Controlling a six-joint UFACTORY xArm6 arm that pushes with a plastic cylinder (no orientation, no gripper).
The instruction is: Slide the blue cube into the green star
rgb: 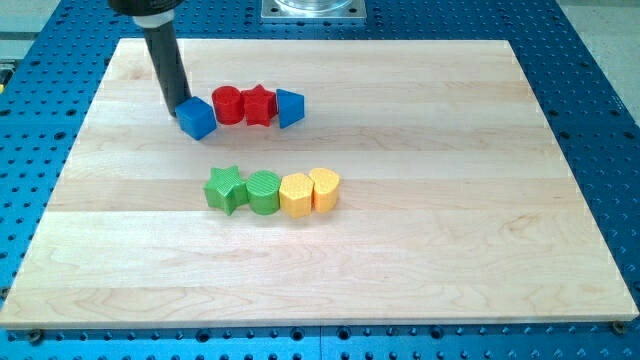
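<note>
Nearest the view's bottom, a wide stretch of the wooden board (330, 290) is seen with nothing on it, so no block has been brought down that far. Above it, about mid-board, a row of four blocks is found: the green star (225, 189) at the view's left end, a green cylinder (264, 192) touching it, then a yellow hexagon-like block (296, 195) and a yellow rounded block (324, 189) pressed together. The star's upper-left side is left open. Farther up, a second row is laid out: the blue cube (197, 118) at the view's left, turned slightly askew, then a red cylinder (229, 105), a red star (259, 105) and a blue triangular block (290, 108). The cube is well apart from the green star, so the task is judged barely begun; the whole slide down and slightly toward the view's right remains to be made. No claw is fitted, so no open or closed state can be given; my tip (178, 106) is placed at the cube's upper-left edge, apparently touching it, on the side away from the star. The cube is seen as glossy mid-blue with crisp edges and no visible damage.
</note>
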